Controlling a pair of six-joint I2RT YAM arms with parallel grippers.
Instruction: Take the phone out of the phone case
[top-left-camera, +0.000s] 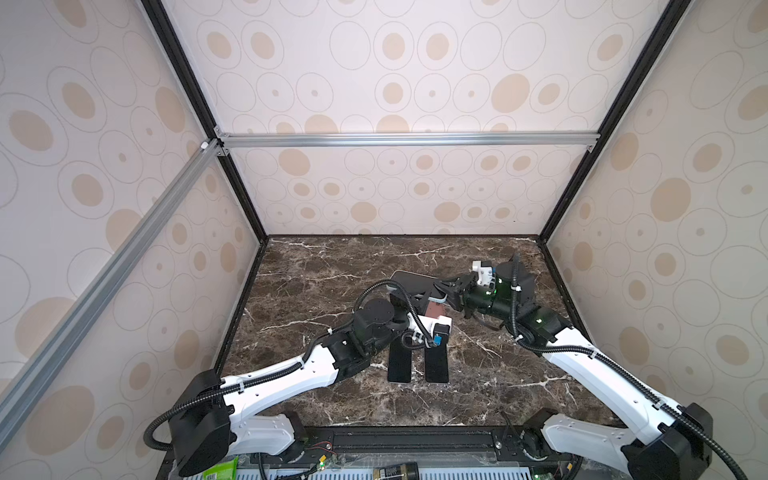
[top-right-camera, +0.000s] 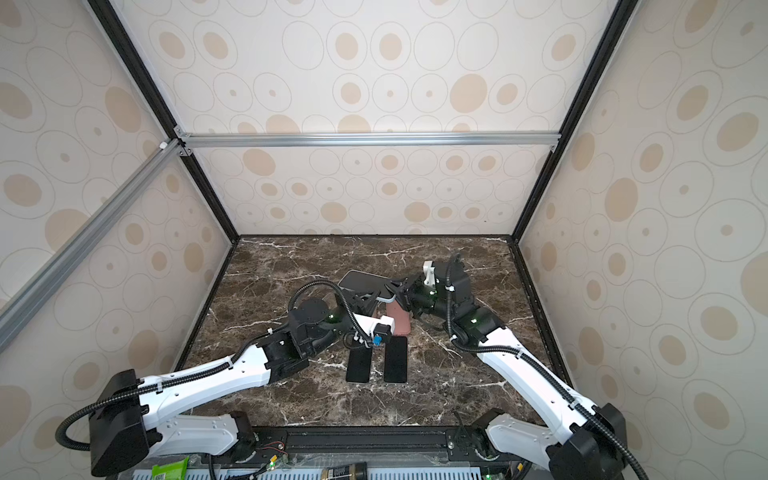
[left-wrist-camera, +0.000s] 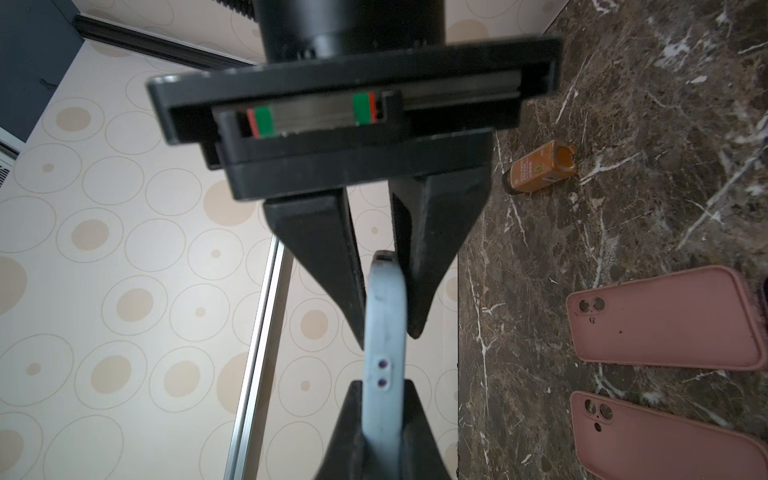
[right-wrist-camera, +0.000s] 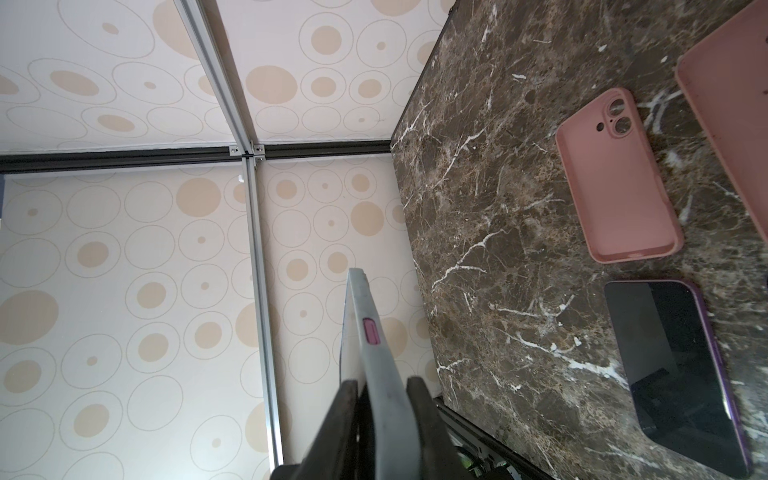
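Note:
The phone, dark screen up, sits in a pale grey-blue phone case and is held above the marble table in both top views. My left gripper is shut on the case's near edge. In the left wrist view my left gripper pinches the case's edge. My right gripper grips the right end of the case. In the right wrist view the fingers of my right gripper are shut on the case's edge, which carries a pink button.
Two bare dark phones lie side by side on the marble table near the front. Two empty pink cases lie under the held phone. An amber bottle lies on its side. Walls close in three sides.

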